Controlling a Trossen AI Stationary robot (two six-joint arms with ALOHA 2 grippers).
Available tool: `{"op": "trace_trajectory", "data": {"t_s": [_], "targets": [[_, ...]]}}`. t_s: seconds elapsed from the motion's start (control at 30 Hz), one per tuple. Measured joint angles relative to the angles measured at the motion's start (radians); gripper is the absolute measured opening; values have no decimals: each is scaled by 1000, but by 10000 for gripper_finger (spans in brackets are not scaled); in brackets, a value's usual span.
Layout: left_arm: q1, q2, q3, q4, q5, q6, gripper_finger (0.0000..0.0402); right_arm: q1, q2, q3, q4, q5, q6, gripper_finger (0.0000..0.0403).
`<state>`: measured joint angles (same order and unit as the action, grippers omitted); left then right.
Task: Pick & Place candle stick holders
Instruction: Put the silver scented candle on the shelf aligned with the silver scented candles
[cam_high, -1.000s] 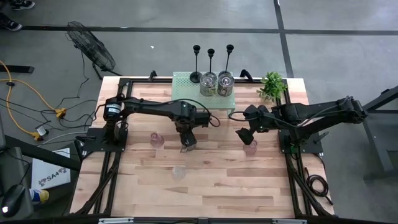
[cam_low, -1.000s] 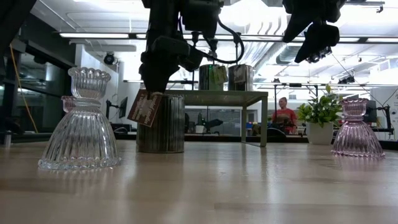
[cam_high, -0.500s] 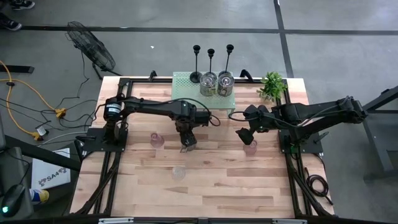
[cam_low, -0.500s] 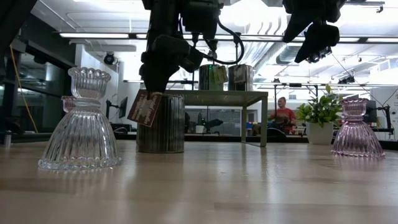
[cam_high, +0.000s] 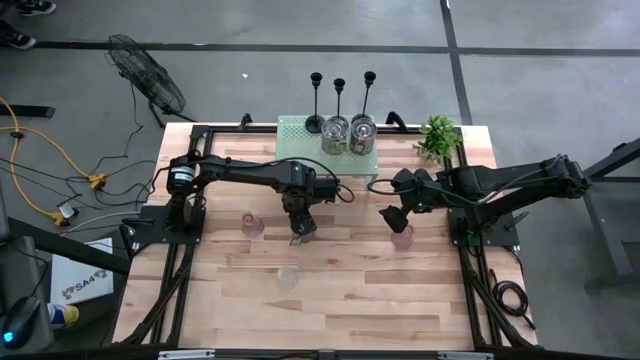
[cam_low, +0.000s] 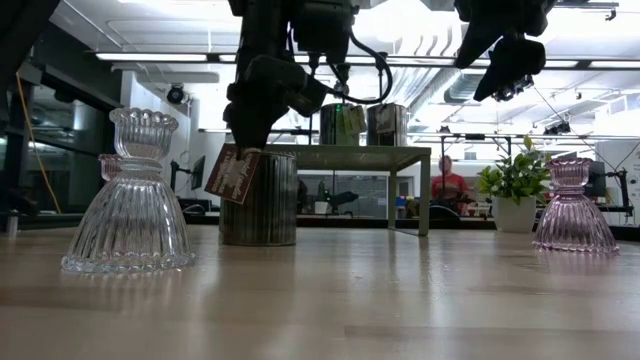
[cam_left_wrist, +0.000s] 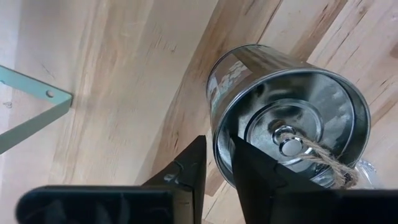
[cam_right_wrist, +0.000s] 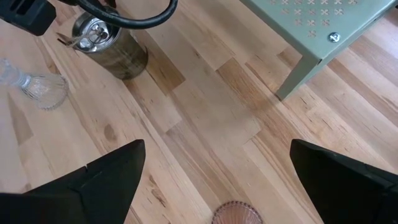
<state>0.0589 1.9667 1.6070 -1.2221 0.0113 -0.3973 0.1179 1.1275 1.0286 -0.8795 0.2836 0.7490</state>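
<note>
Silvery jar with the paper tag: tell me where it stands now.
The silvery jar stands on the table near its middle, the left gripper pinching its rim, in front of the green shelf.

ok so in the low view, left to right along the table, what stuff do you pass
clear glass candle holder → silvery jar with a tag, left end effector at its rim → green shelf leg → potted plant → pink glass candle holder

A green shelf (cam_high: 300, 132) and plant (cam_high: 437, 137) at the table's (cam_high: 350, 290) back
</note>
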Motion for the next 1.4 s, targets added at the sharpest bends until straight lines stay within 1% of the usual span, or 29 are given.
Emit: {"op": "trace_trajectory", "data": {"t_s": [0.2, 0.27, 0.97, 1.17, 1.4], "targets": [[0, 0, -1, -2, -4, -1, 15, 0, 0, 0, 0, -5, -13, 392], [0, 0, -1, -1, -1, -3, 6, 0, 0, 0, 0, -5, -14, 392], [0, 0, 0, -8, -1, 26, 1, 0, 0, 0, 0, -7, -23, 392], [0, 0, 0, -11, -3, 34, 0, 0, 0, 0, 0, -31, -32, 392], [-1, 0, 0, -39, -32, 36, 0, 0, 0, 0, 3, -31, -39, 392]]}}
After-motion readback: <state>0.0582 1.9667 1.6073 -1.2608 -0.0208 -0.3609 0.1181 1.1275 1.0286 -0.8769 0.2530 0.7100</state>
